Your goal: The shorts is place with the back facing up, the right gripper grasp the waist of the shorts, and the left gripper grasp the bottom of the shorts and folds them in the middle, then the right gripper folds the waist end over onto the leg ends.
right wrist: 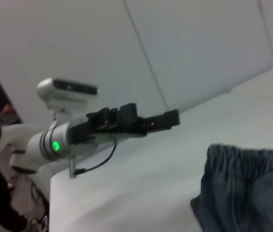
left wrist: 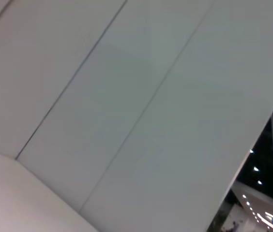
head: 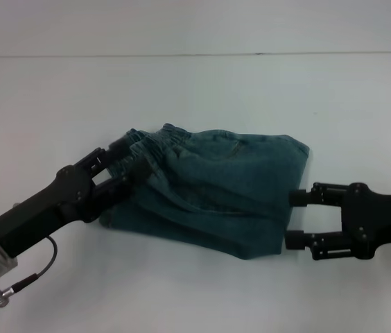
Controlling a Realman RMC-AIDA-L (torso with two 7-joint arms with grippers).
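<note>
While lying folded in a rumpled heap mid-bench (head: pixel 202 90): shorts (head: pixel 216 191), puckered waistband (head: pixel 155 142) toward the left. Left gripper (head: pixel 127 161) at that waistband end, open. Right gripper (head: pixel 294 218) spread wide, beside the opposite edge.

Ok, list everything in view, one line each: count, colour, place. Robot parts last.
shorts: one, blue-green denim, bunched mid-table, puckered waistband at the robot's left end.
table: one, white, under everything.
wall: pale panels behind the table.
left end effector: one, black on a silver arm with green light, at the waistband end.
right end effector: one, black, open, fingers at the shorts' opposite edge.
</note>
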